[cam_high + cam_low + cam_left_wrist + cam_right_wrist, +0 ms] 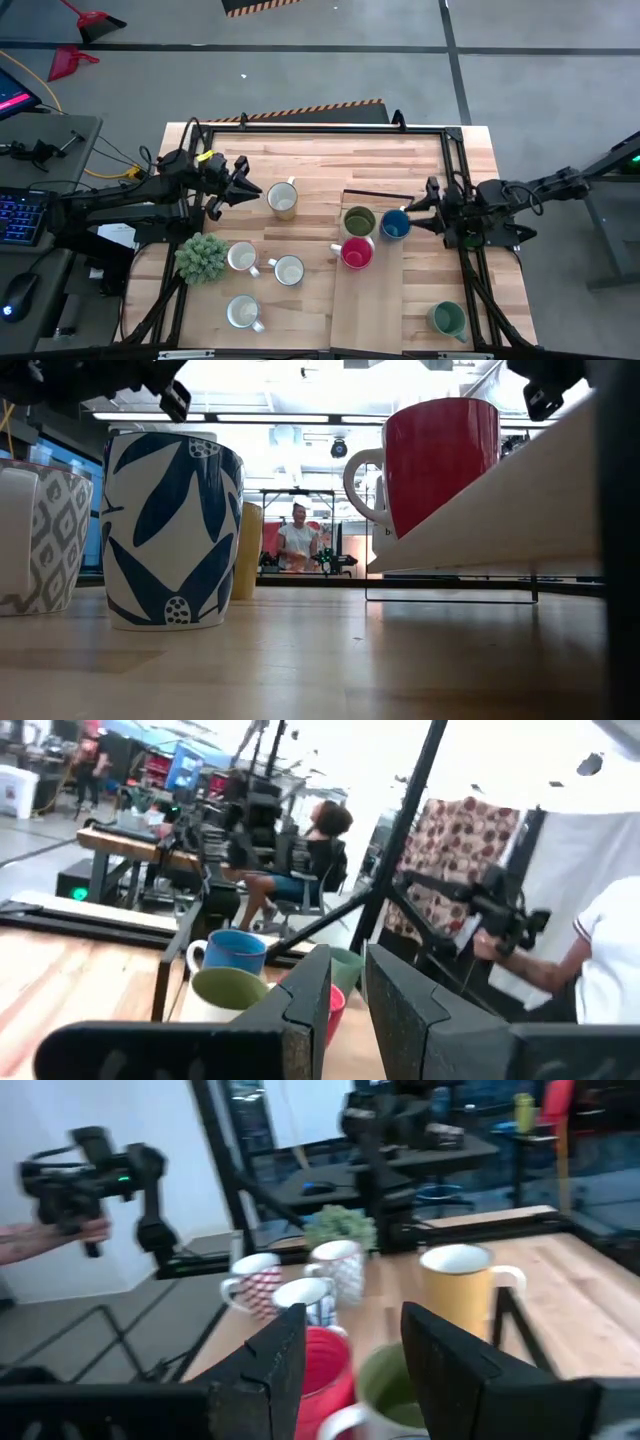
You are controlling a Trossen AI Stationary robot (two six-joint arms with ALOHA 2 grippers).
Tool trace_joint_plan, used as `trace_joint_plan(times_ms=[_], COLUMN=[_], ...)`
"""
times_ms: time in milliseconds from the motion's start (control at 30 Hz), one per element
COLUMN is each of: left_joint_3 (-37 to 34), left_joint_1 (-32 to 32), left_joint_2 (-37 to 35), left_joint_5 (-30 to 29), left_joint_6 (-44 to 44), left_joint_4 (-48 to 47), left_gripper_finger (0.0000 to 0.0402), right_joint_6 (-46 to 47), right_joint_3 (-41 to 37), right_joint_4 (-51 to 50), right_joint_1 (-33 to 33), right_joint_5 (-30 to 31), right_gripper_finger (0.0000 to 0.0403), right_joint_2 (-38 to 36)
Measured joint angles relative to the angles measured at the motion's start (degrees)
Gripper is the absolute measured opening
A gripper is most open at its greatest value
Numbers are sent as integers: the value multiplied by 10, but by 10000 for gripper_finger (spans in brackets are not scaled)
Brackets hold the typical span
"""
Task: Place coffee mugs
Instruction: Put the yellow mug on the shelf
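Eight coffee mugs stand upright across the wooden counter (pixel 300 170), mouths to the ceiling, their long axes vertical. A raised board (pixel 372 300) on the counter's right half carries three: the olive green mug (pixel 359 220), the blue mug (pixel 395 224) just beside it, and the red mug (pixel 357 252) nearer the front with its handle turned toward the counter's left side; the teal mug (pixel 447 319) stands well apart on the bare wood at the front right corner. On the bare wood to the left stand a yellow-sided mug (pixel 283 200) and three white patterned mugs (pixel 243 257), (pixel 288 270), (pixel 243 312), near a bushy plant (pixel 202 257).

The left gripper (pixel 252 189) hovers well above the level of the yellow-sided mug, jaws narrow and holding nothing. The right gripper (pixel 418 212) hangs well above the level of the blue mug, jaws part open and empty.

The mugs look to be glazed ceramic: rigid, fairly heavy for their size, slick and liable to chip if knocked together. The rim wall, one jaw inside and one outside, seems the surest hold; the handle is a narrower alternative.
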Motion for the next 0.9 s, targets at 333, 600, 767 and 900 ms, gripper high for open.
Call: trace_joint_plan(times_ms=[333, 600, 767, 900], left_joint_3=[19, 139, 208, 219], left_joint_1=[0, 0, 0, 0], left_joint_2=[74, 119, 131, 126], left_joint_5=[-192, -208, -205, -165], left_joint_6=[-88, 5, 55, 90], left_joint_4=[-4, -110, -204, -208], left_gripper_finger=[67, 117, 142, 147], right_joint_6=[-44, -62, -55, -58], right_joint_3=[-8, -8, -8, -8], right_joint_4=[-15, -89, -120, -147], right_joint_1=[0, 0, 0, 0], right_joint_5=[-20, 32, 61, 78], right_gripper_finger=[146, 146, 146, 146], right_joint_2=[-12, -24, -64, -111])
